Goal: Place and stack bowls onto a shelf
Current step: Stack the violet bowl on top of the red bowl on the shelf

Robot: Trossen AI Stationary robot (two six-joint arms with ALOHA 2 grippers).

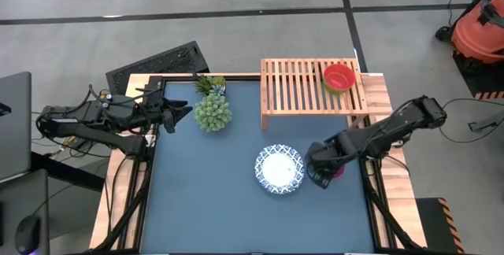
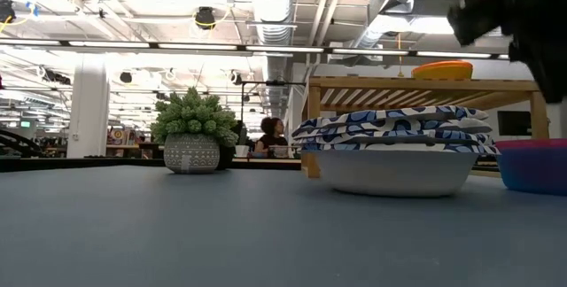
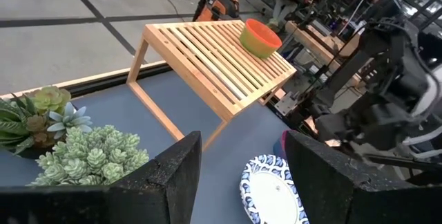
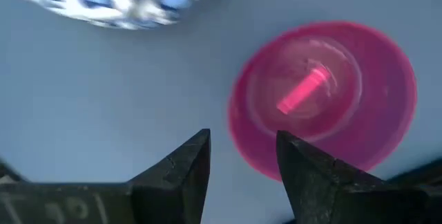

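Observation:
A red bowl (image 1: 339,76) sits upright on the right part of the light-wood shelf (image 1: 299,90), which stands at the table's far edge. Stacked white bowls with blue patterned rims (image 1: 279,168) rest on the blue tabletop, also seen in the low view (image 2: 394,150). Just right of them stands a small bowl (image 4: 324,96), pink inside and blue outside (image 2: 536,165). My right gripper (image 4: 242,155) hovers open above that bowl's rim, fingers pointing down, one on each side of the rim, apart from it. My left gripper (image 3: 242,165) is open and held above the table's left edge, beside the plant.
A spiky green plant in a grey pot (image 1: 213,112) and a smaller succulent (image 1: 209,84) stand at the far left of the table. The shelf's left part (image 3: 200,51) is bare slats. Bare blue tabletop (image 1: 213,200) stretches along the near side.

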